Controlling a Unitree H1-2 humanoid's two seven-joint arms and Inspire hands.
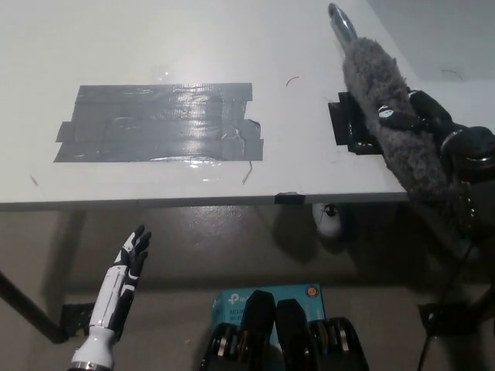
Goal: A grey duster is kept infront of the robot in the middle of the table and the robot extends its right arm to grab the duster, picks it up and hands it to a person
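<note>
Above table (155,46) right edge, right hand (433,127) clutches grey duster (387,100); left hand (128,267) spread; box (267,297) print unreadable.

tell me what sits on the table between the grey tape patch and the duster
In the head view, mostly bare white table lies between the tape patch and the duster; a black patch by the duster and a small dark curl mark show there. The right hand holds the duster.

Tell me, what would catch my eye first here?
Probably the fluffy grey duster at the right, gripped by the robot's black right hand above the white table's right edge. Next, the big patch of grey tape mid-table. The white left hand hangs open below the table's front edge.
</note>
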